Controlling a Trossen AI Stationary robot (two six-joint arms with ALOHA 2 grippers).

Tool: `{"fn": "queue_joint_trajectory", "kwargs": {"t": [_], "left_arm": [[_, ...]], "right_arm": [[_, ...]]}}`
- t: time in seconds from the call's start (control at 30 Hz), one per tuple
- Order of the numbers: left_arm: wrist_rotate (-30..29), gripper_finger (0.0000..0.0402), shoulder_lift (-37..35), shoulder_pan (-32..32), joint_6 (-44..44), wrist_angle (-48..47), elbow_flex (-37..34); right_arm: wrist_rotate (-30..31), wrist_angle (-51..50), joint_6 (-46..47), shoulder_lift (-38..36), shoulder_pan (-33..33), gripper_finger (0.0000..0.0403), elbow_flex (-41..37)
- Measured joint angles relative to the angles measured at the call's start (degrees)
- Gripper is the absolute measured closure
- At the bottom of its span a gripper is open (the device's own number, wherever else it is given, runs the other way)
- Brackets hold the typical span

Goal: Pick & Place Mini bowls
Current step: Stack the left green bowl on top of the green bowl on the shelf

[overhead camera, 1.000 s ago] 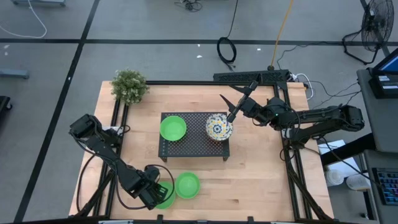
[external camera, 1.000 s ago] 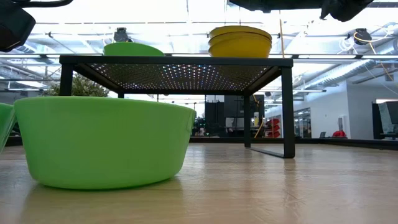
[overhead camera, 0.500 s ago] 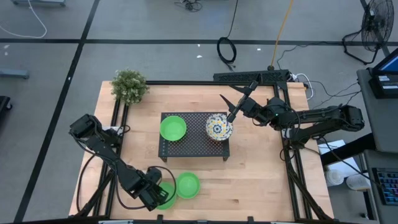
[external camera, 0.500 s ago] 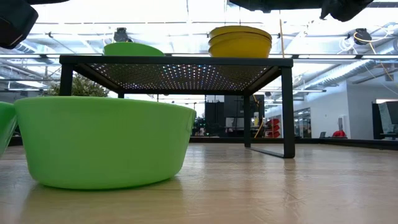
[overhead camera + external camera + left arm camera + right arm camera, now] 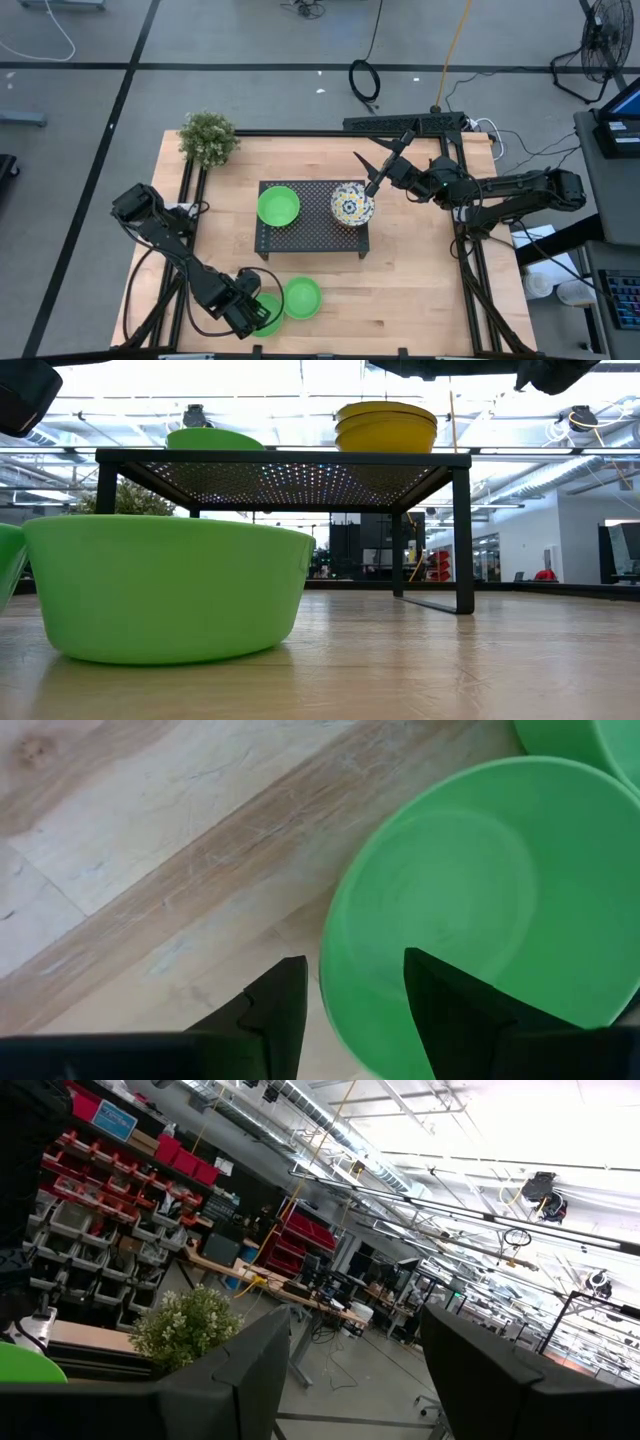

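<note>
Plastic green bowl [image 5: 490,910] is probably light and slippery; left gripper [image 5: 345,995], open, straddles its rim, the best hold. Right gripper [image 5: 378,168] is open.

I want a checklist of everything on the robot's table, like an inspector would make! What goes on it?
Surface: wooden table, bare wood around the things.
Job's things: one green bowl and a patterned bowl sit on the black rack; the low view shows the patterned one as a yellow-sided stack. Two more green bowls lie near the table's front edge: one free, one at the left gripper.
Clutter: small potted plant at the back left corner.
Grippers: left gripper open, one finger on each side of its bowl's rim; right gripper open, above the back of the rack.
Cables: coiled black cable on the floor, yellow cord hanging from the ceiling.
Surroundings: standing fan, workshop shelving.
</note>
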Motion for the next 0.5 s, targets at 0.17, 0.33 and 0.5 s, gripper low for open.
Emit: {"fn": "queue_joint_trajectory", "kwargs": {"t": [0.17,0.33,0.5], "left_arm": [[-0.01,0.0229,0.00,0.00,-0.01,-0.08,0.00],[-0.02,0.0229,0.00,0.02,0.02,-0.50,0.00],[-0.02,0.0229,0.00,0.02,0.46,-0.51,0.00]], "right_arm": [[0.00,0.01,0.00,0.00,0.00,0.0188,0.00],[0.00,-0.01,0.00,0.00,0.00,0.0188,0.00],[0.00,0.01,0.00,0.00,0.00,0.0188,0.00]]}}
